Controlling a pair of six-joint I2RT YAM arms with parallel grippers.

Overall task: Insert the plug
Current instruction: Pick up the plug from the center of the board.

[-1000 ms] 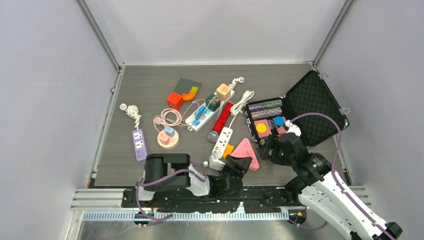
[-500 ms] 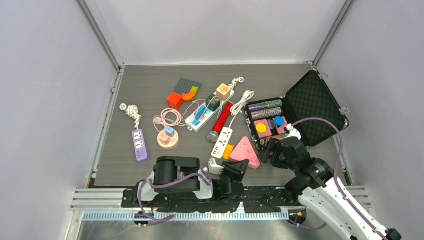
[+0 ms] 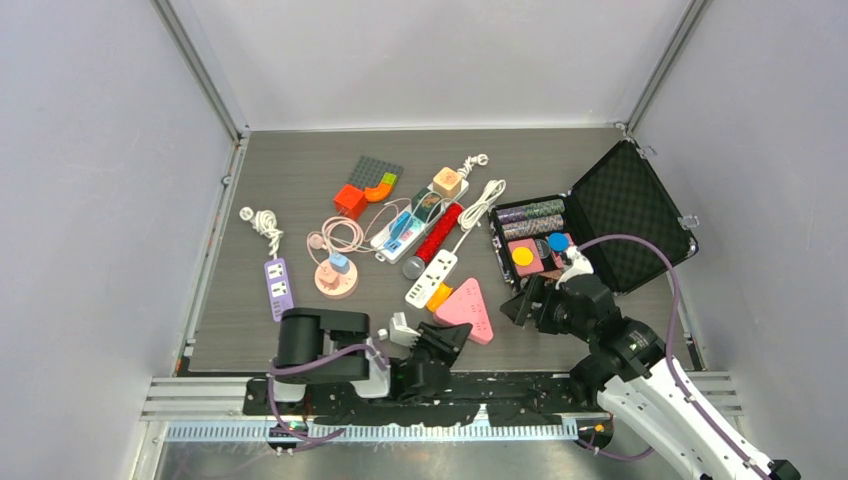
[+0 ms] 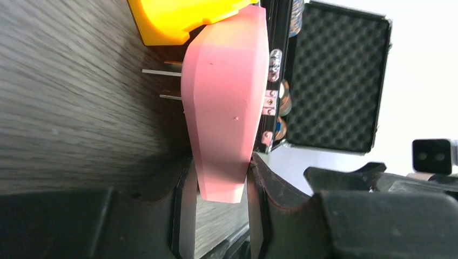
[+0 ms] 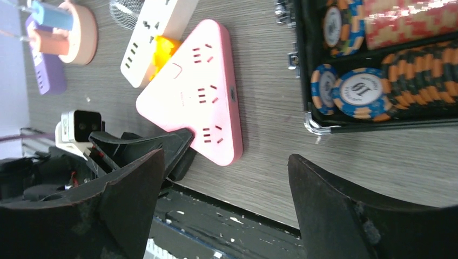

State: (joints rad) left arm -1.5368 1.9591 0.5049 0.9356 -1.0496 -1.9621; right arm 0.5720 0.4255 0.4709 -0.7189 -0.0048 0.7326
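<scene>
Left wrist view: yellow plug point(image 4: 183, 19) at the top edge, butted against the far end of the pink triangular power strip point(image 4: 224, 102). Three bare metal pins just beside the strip's left edge; cannot tell what they belong to. Strip seen edge-on above the dark wood-grain desk point(image 4: 70, 108), its near corner clamped in the left tool point(image 4: 219, 186), with a finger point(image 4: 182, 216) pressed on either side.

From the top external view, plug near the front middle of the desk, wedged between the near end of a white power strip point(image 3: 430, 278) and the pink strip, apparently touching both. Cannot tell whether seated in a socket.

Right tool point(image 5: 226, 158) just right of the pink strip, hanging above bare desk with jaws spread wide and nothing between them. Below it in the right wrist view: the strip's socket face, its near corner in the other tool's grip.

Further right, an open black case point(image 3: 620, 215), lid tilted back with foam lining showing, and rows of poker chips point(image 5: 362, 91) in the tray.

Beyond the white strip, a red microphone point(image 3: 432, 243), mesh head close to the strip. To the left, a round pink socket point(image 3: 336, 278) with a coiled cord, then a purple power strip point(image 3: 279, 288) near the desk's left edge. At the far side, red, orange and grey building blocks point(image 3: 365, 185).
</scene>
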